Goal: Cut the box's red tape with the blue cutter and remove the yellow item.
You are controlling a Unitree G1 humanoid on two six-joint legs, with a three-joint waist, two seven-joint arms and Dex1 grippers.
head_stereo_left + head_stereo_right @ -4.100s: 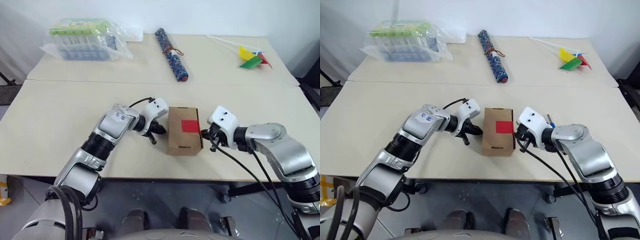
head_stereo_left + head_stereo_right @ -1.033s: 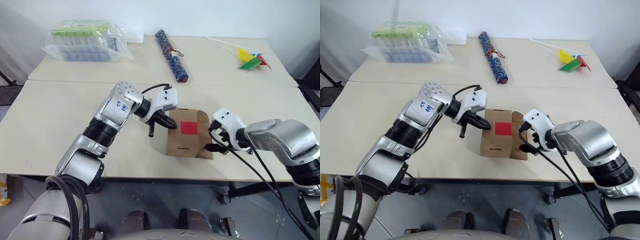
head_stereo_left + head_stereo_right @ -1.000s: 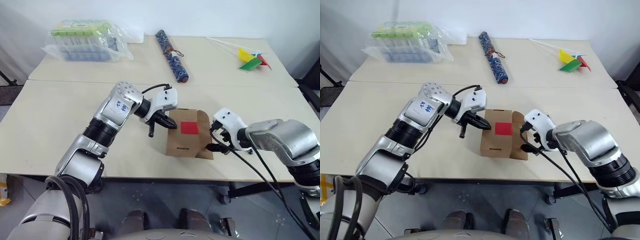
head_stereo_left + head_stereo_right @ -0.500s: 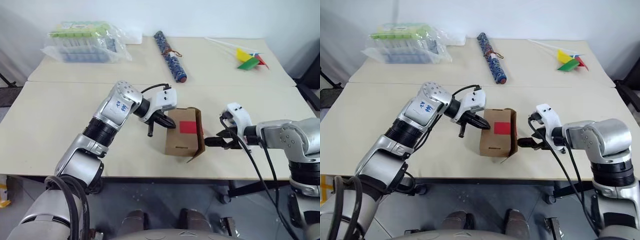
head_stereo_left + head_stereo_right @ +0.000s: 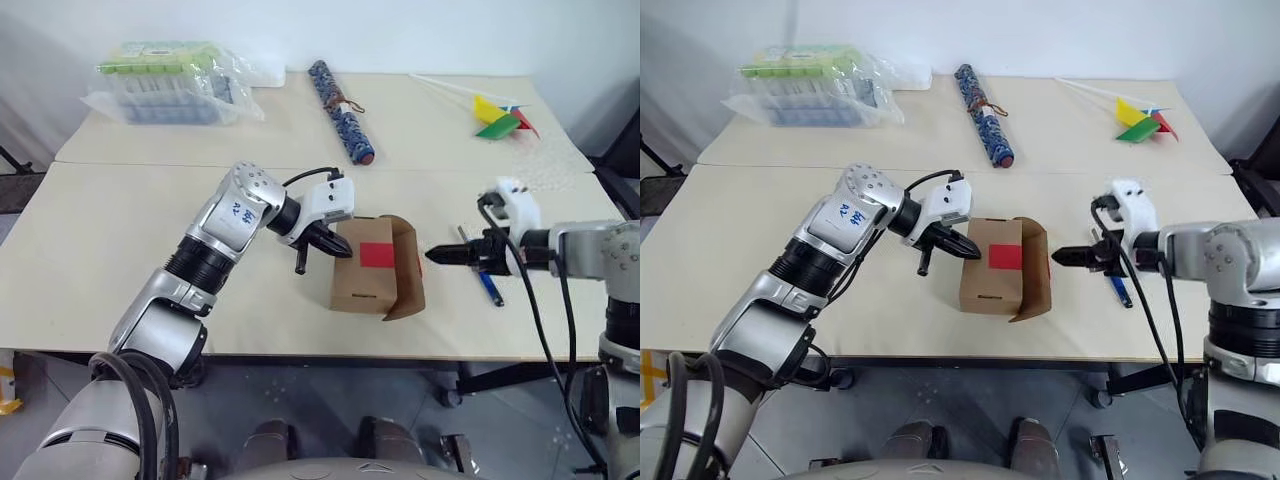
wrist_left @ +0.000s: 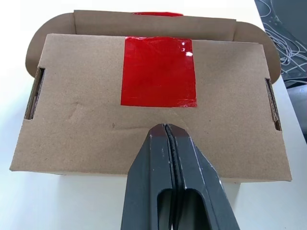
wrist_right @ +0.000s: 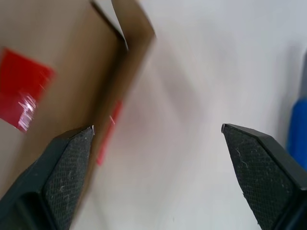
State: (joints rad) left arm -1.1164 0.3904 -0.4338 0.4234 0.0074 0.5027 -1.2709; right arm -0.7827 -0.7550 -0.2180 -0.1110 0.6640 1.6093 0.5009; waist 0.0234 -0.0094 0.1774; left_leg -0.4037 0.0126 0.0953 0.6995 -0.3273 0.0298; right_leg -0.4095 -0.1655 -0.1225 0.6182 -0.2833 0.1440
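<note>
Box (image 5: 365, 275): centre of frame near table front edge, top face up, right-side flap swung out and standing open.
Left gripper (image 5: 338, 250): fingers pressed together, empty, tip resting on the box's top at its left edge; in its wrist view the closed tip (image 6: 165, 128) sits just short of the tape.
Red tape (image 5: 376, 254): square patch on box top, right of centre, reaching the edge where the flap hangs open.
Right gripper (image 5: 437, 255): fingers spread wide, empty, pointing left at the open flap, apart from it, above the table.
Blue cutter (image 5: 488, 287): flat on the table, right of the box, under the right wrist, not held.
Table (image 5: 100, 240): beige, two tops butted together.
Background, upper frame: plastic-wrapped pack (image 5: 170, 75) upper left; patterned blue roll (image 5: 340, 110) top centre; pinwheel (image 5: 497, 115) upper right.
</note>
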